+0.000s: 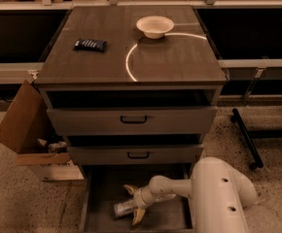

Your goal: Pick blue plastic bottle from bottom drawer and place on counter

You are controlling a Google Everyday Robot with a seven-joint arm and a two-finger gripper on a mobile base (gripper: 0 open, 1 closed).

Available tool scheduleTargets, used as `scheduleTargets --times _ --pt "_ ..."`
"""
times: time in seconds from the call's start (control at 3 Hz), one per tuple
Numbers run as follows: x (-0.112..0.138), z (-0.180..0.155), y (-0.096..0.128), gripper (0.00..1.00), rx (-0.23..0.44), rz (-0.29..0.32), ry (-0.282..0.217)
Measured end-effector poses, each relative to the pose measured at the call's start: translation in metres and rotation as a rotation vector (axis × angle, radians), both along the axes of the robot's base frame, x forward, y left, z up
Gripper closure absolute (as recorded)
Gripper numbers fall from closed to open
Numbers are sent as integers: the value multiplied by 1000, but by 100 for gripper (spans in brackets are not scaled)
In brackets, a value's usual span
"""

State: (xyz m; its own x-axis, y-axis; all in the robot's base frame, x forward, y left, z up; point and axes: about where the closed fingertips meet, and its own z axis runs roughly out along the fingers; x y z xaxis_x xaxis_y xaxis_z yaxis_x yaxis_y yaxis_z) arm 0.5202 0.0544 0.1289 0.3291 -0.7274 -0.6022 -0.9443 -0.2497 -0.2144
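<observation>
The bottle [124,208] lies on its side on the floor of the open bottom drawer [100,191], left of the middle, with one end pointing left. The gripper [131,205] is down inside that drawer, reaching in from the right. Its fingers [130,190] are spread open, one on the far side of the bottle and one on the near side, and they have not closed on it. The main risk is that the bottle rolls. It is round and lies loose on a flat floor, so if one finger touches before the other it may be nudged left or spin out of the gap, and the fingers would shut on nothing. A grip near one end could also let it swing or slide out as it is lifted. There is little risk overhead. The middle drawer [138,155] sits behind the gripper, so a straight lift would probably clear its front. The arm need not back out toward the near side before rising. On the tabletop [180,62], a bowl [155,26] sits far of centre and a dark packet [90,44] lies far left. Setting the bottle down in the bare near-right part would avoid both.
</observation>
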Motion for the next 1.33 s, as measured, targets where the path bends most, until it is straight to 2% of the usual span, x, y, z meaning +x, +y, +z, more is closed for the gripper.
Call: scheduleTargets --times 0.33,1.0,1.33 --pt "1 -4 3 19 -3 3 0" --pt "2 -13 6 66 6 4 22" --pt "1 1 2 89 48 13 17"
